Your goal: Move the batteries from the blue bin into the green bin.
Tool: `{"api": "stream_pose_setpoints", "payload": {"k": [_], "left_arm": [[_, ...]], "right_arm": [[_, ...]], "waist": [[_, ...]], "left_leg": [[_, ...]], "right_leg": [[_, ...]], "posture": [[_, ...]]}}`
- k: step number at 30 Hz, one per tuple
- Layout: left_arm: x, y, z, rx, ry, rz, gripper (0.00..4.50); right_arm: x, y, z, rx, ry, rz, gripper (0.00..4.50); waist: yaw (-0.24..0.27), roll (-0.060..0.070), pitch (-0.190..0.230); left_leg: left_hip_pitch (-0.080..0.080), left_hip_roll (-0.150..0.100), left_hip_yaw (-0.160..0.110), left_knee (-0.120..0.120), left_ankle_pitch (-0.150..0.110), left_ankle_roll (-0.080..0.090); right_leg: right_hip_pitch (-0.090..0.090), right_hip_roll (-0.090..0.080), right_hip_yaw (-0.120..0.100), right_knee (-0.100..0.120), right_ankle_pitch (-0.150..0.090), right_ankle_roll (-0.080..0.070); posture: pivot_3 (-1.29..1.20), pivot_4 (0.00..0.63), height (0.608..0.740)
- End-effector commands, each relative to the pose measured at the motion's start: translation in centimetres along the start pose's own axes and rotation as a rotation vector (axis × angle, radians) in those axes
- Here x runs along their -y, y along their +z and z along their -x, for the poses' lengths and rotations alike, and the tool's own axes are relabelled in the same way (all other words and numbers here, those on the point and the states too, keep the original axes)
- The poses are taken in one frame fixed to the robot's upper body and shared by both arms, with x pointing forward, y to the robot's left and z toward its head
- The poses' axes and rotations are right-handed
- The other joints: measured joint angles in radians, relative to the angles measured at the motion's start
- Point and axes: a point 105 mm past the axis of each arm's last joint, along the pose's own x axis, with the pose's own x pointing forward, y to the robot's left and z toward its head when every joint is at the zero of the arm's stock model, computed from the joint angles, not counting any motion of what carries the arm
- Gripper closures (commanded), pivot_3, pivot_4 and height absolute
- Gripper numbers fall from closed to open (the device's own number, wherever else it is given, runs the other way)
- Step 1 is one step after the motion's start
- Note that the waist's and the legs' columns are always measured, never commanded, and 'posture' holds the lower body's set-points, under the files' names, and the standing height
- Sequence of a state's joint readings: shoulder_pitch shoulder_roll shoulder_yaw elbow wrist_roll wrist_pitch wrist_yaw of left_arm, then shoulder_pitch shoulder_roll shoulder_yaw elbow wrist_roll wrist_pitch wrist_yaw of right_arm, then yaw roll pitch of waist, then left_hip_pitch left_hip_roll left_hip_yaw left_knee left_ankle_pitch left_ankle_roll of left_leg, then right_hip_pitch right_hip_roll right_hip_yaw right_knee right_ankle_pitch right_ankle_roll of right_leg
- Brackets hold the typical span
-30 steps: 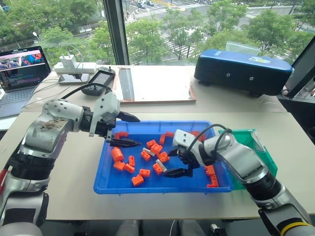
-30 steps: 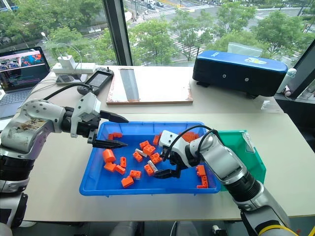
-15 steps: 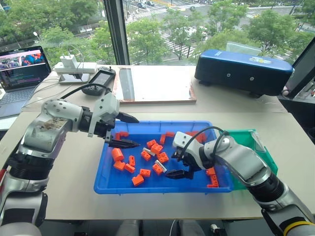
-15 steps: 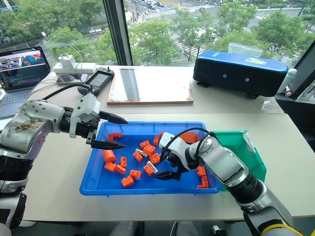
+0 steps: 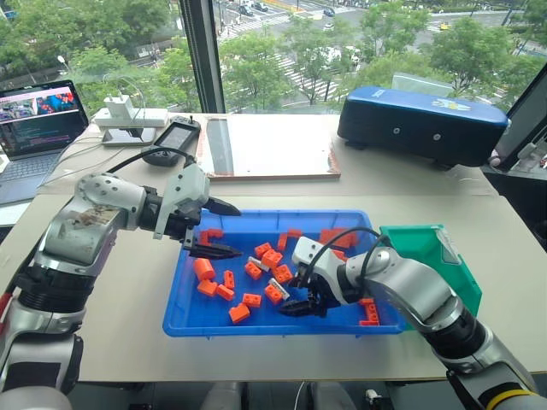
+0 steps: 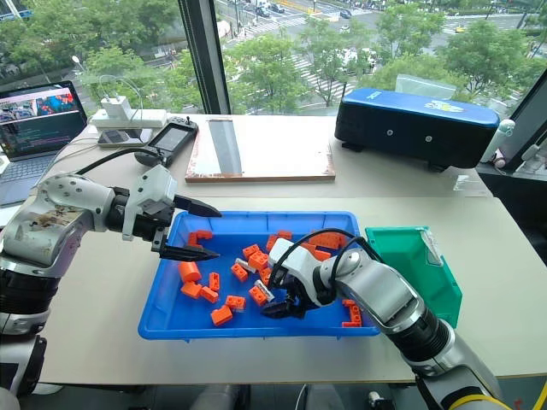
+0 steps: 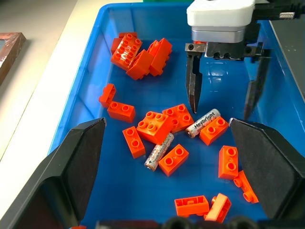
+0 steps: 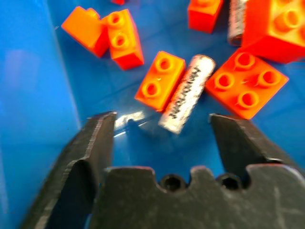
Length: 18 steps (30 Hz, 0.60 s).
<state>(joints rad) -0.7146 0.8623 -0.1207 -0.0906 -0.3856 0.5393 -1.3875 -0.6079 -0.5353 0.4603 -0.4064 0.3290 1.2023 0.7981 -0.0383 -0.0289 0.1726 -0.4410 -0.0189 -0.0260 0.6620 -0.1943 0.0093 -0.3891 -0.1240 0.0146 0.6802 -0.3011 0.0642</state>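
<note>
The blue bin [image 5: 256, 329] sits mid-table, scattered with orange bricks [image 5: 272, 256]. Two batteries lie among them: one [image 7: 203, 122] beside a brick, the other [image 7: 158, 151] a little further left. My right gripper [image 5: 301, 302] is low inside the bin, pointing down at the nearer battery [image 8: 187, 93]. Its fingers [image 8: 95, 143] stand apart on either side and do not touch it, so it is open. My left gripper [image 5: 224, 229] hovers open over the bin's left part, holding nothing. The green bin [image 5: 444, 256] stands against the blue bin's right end.
A dark-blue hard case [image 5: 423, 120] and a wooden board [image 5: 265, 145] lie at the back of the table. A laptop [image 5: 38, 120], a charger [image 5: 128, 115] and a handheld controller [image 5: 171, 138] sit at the back left.
My right gripper's fingers have drawn closer together around the battery and its wrist has tipped further down. The left arm has stayed still.
</note>
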Motion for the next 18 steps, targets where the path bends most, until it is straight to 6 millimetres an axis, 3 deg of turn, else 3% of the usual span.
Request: {"api": "stream_pose_setpoints", "payload": {"k": [1,5,7,11,14,18], "left_arm": [[-0.3,0.9,0.5,-0.006,0.016,-0.057,0.00],[-0.2,1.0,0.5,-0.003,0.014,-0.057,0.00],[-0.2,1.0,0.5,-0.003,0.015,-0.057,0.00],[-0.3,1.0,0.4,0.003,0.011,-0.056,0.00],[-0.3,1.1,0.2,0.011,0.002,-0.055,0.00],[-0.3,1.2,0.0,0.023,-0.020,-0.055,0.00]], "right_arm": [[0.6,-1.3,-1.2,-0.035,-0.035,0.005,2.40],[0.7,-1.6,-1.2,-0.038,-0.042,0.020,3.80],[0.7,-1.9,-1.0,-0.054,-0.046,0.040,4.25],[0.5,-1.7,0.6,-0.069,-0.026,0.118,4.25],[0.7,1.2,3.3,0.062,0.018,0.108,4.25],[2.3,2.6,7.0,0.100,-0.021,0.136,4.25]], "waist": [[-0.001,0.000,0.000],[-0.001,0.000,0.000],[-0.001,0.000,0.000],[0.004,0.000,0.000],[0.008,0.000,0.000],[0.009,0.000,0.000]], "left_leg": [[0.000,0.000,0.000,0.000,0.000,0.000],[0.001,0.000,0.000,0.000,0.000,0.000],[0.001,0.000,0.000,0.000,0.000,0.000],[0.001,0.000,0.000,0.000,0.000,0.000],[0.001,0.000,0.000,0.000,0.000,0.000],[0.001,0.000,0.001,0.000,0.000,0.000]], "right_leg": [[0.000,0.000,0.000,0.000,0.000,0.000],[0.000,0.000,0.000,0.000,0.000,0.000],[0.001,0.000,0.000,0.000,0.000,0.000],[0.001,0.000,0.000,0.000,0.000,0.000],[0.001,0.000,0.000,-0.001,0.000,0.000],[0.001,0.000,0.001,-0.001,0.000,0.000]], "posture": [[0.00,0.150,0.732],[0.00,0.150,0.732],[0.00,0.150,0.732],[0.00,0.150,0.732],[0.00,0.150,0.732],[0.00,0.150,0.732]]}}
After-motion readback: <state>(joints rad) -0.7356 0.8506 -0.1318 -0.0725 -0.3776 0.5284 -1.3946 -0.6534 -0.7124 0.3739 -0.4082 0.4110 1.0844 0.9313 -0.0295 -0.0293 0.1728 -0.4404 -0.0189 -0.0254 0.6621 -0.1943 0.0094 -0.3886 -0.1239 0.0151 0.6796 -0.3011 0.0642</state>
